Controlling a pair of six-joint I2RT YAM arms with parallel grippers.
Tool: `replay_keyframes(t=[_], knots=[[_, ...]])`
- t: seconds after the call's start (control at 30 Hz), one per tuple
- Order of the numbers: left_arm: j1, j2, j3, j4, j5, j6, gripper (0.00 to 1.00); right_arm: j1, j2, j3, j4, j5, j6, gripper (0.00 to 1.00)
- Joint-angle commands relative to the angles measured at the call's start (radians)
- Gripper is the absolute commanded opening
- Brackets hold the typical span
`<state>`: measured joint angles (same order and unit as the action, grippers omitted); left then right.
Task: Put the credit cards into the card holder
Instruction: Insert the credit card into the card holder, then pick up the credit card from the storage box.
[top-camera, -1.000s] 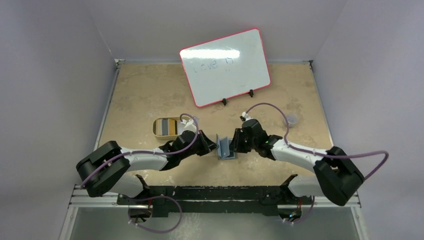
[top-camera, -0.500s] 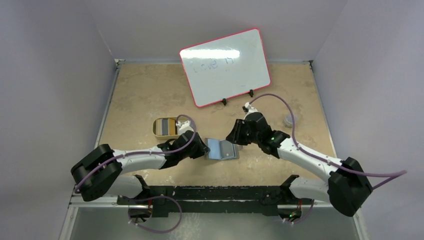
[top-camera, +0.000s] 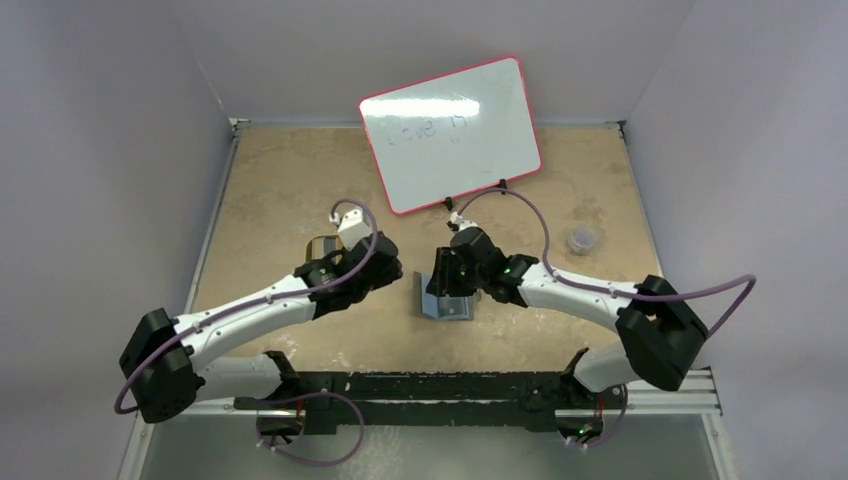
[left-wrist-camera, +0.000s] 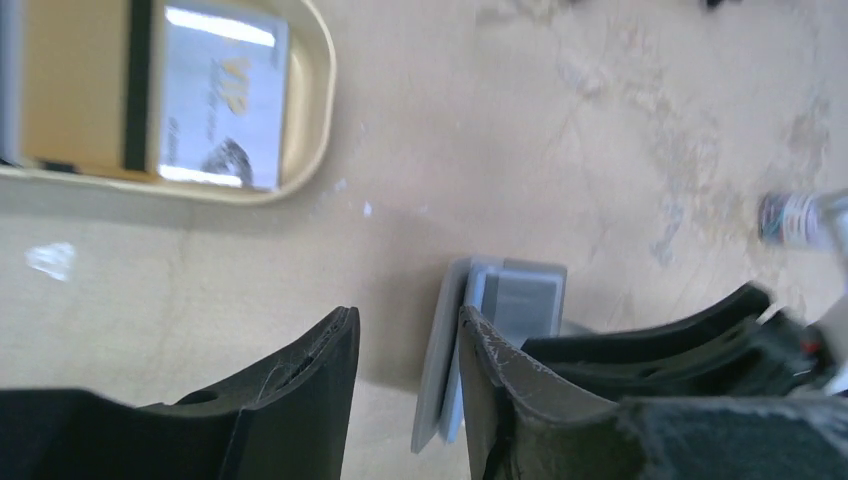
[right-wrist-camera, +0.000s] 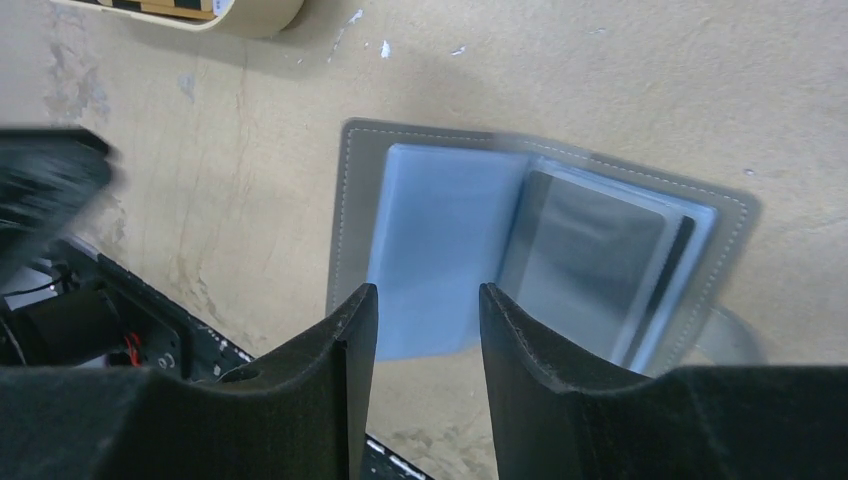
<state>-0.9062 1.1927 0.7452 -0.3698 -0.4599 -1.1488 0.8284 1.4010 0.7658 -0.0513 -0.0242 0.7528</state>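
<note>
The grey card holder (top-camera: 450, 304) lies on the table between my two grippers, with its left flap raised. From the right wrist it shows a blue-grey inner pocket (right-wrist-camera: 440, 230) and a dark card (right-wrist-camera: 590, 250) tucked in the right half. More credit cards, a silver one (left-wrist-camera: 215, 95) and a gold one with a black stripe (left-wrist-camera: 80, 85), lie in the gold tin (left-wrist-camera: 305, 120). My left gripper (left-wrist-camera: 408, 320) stands open just left of the holder (left-wrist-camera: 520, 300), holding nothing. Above the holder's near edge my right gripper (right-wrist-camera: 428, 295) is open and empty.
A red-framed whiteboard (top-camera: 450, 135) stands on feet at the back. A small clear cup (top-camera: 580, 240) sits at the right. The gold tin (top-camera: 320, 248) is mostly hidden under the left arm. Grey walls close in both sides of the table.
The left gripper opened, let go of the holder's flap and drew back up towards the tin. The right gripper opened wider and shifted left over the holder, which unfolded further, its left flap still raised.
</note>
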Motion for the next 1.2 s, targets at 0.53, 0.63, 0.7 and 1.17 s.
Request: replay_keyframes(t=[0.53, 0.63, 0.7, 1.17], knots=[[0.398, 0.185, 0.317, -0.357, -0.166, 0.516, 0.64, 0.1, 0.172, 0.098, -0.004, 0.052, 0.023, 0.45], [0.397, 0.255, 0.317, -0.35, -0.14, 0.525, 0.65, 0.105, 0.167, 0.089, 0.005, 0.052, 0.027, 0.45], [0.397, 0.3, 0.318, -0.349, -0.15, 0.523, 0.65, 0.107, 0.164, 0.082, 0.012, 0.052, 0.029, 0.45], [0.395, 0.497, 0.335, -0.276, -0.113, 0.541, 0.65, 0.11, 0.153, 0.06, 0.028, 0.052, 0.032, 0.45]])
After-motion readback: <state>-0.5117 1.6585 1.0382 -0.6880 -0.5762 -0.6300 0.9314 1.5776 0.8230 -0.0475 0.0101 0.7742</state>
